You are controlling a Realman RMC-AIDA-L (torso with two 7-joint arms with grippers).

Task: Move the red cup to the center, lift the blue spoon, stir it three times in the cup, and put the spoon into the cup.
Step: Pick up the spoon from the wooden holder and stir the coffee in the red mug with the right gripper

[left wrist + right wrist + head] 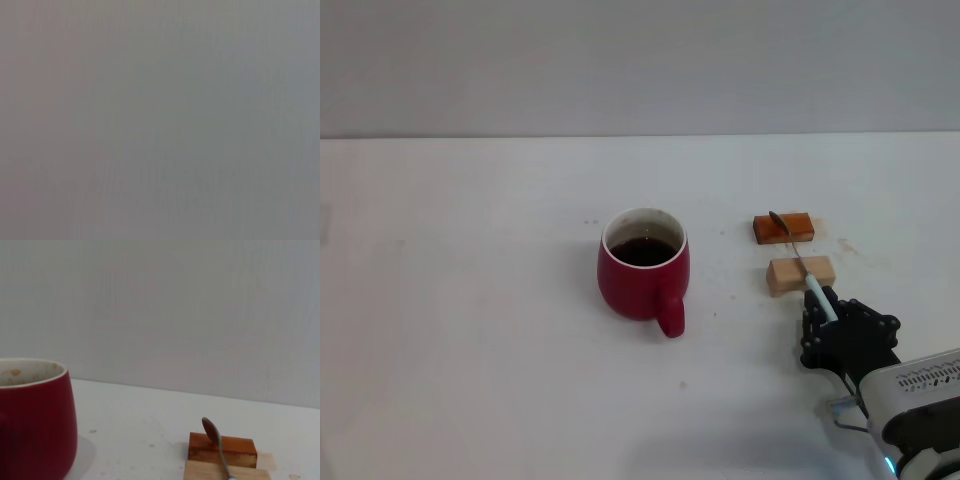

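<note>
At table's right, right gripper [832, 318] sits at blue spoon [801, 264] handle end; can't tell if closed on it. Spoon rests across orange block [784, 228] & pale block [801, 275]. Red cup [643, 265] mid-table. Risk: off-center pinch flips spoon off blocks.

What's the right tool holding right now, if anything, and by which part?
The right tool is at the pale-blue handle end of the blue spoon, which lies across the two blocks. Whether it is closed on the handle cannot be told.
</note>
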